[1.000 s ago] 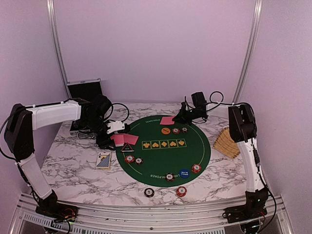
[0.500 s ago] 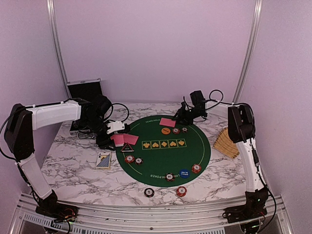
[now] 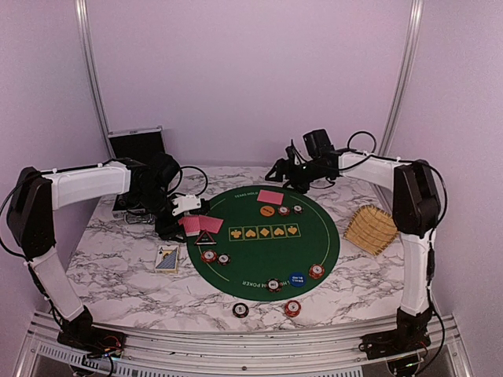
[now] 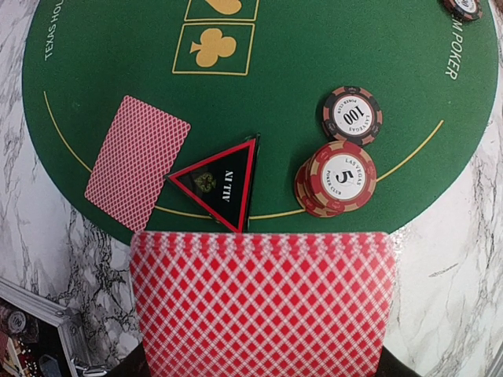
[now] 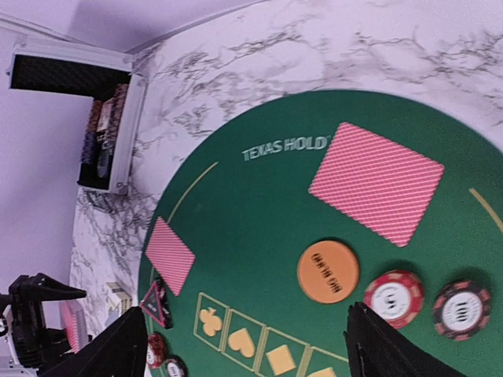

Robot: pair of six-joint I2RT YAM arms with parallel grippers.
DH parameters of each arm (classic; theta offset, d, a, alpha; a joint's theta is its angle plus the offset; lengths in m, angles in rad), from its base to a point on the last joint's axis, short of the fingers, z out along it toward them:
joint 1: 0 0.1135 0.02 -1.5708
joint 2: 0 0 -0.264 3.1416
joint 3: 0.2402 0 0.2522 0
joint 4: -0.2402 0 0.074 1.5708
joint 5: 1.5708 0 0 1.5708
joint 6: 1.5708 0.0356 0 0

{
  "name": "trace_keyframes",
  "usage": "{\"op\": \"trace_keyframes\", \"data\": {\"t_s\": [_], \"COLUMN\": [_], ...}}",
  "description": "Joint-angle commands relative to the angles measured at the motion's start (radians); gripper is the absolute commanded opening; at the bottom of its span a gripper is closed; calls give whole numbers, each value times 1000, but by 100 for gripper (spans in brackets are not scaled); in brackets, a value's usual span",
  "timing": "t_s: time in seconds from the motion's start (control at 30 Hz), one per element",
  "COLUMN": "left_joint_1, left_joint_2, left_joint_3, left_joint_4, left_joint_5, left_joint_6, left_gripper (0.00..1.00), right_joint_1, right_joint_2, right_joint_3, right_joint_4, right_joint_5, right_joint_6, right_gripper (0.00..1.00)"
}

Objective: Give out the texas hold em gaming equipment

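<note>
A green round poker mat (image 3: 263, 236) lies mid-table. My left gripper (image 3: 174, 220) hangs over the mat's left edge, shut on a pack of pink-red-backed cards (image 4: 263, 302) that hides its fingers. Just beyond the pack lie a single card (image 4: 137, 162), the black triangular marker (image 4: 220, 182) and dark-red chips (image 4: 336, 179). My right gripper (image 3: 277, 170) hovers open above the mat's far edge, nothing between its fingers. Under it a card (image 5: 377, 182) lies flat, with the orange button (image 5: 328, 271) and two chips (image 5: 393, 298) nearby. The blue button (image 3: 296, 277) sits near the front.
The silver-edged black case (image 3: 137, 145) stands open at the back left. A wicker basket (image 3: 371, 229) sits right of the mat. A box of cards lies left of the mat. Two chips (image 3: 240, 309) rest on the marble near the front edge.
My right gripper has opened, leaving the card flat on the mat's far side, and has lifted away toward the back. The left arm and its cards have not moved.
</note>
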Motion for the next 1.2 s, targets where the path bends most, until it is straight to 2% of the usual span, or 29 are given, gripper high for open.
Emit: {"op": "trace_keyframes", "data": {"t_s": [0.0, 0.23, 0.53, 0.77, 1.17], "left_joint_1": [6, 6, 4, 4, 2], "left_joint_2": [-12, -14, -11, -12, -1], "left_joint_3": [22, 29, 37, 45, 57], "left_joint_4": [-23, -23, -22, -23, -22], "left_joint_5": [16, 19, 19, 24, 33], "left_joint_6": [-8, -11, -17, -21, -28], "left_gripper": [0, 0, 0, 0, 0], "right_joint_1": [83, 183, 280, 321, 361], "right_joint_2": [-72, -120, -61, 11, 73], "right_joint_3": [-140, -314, -391, -365, -313], "right_joint_4": [122, 315, 672, 766, 834], "right_joint_5": [-7, -143, -322, -365, -385], "right_joint_6": [36, 146, 403, 485, 549], "right_gripper": [89, 95, 97, 97, 96]}}
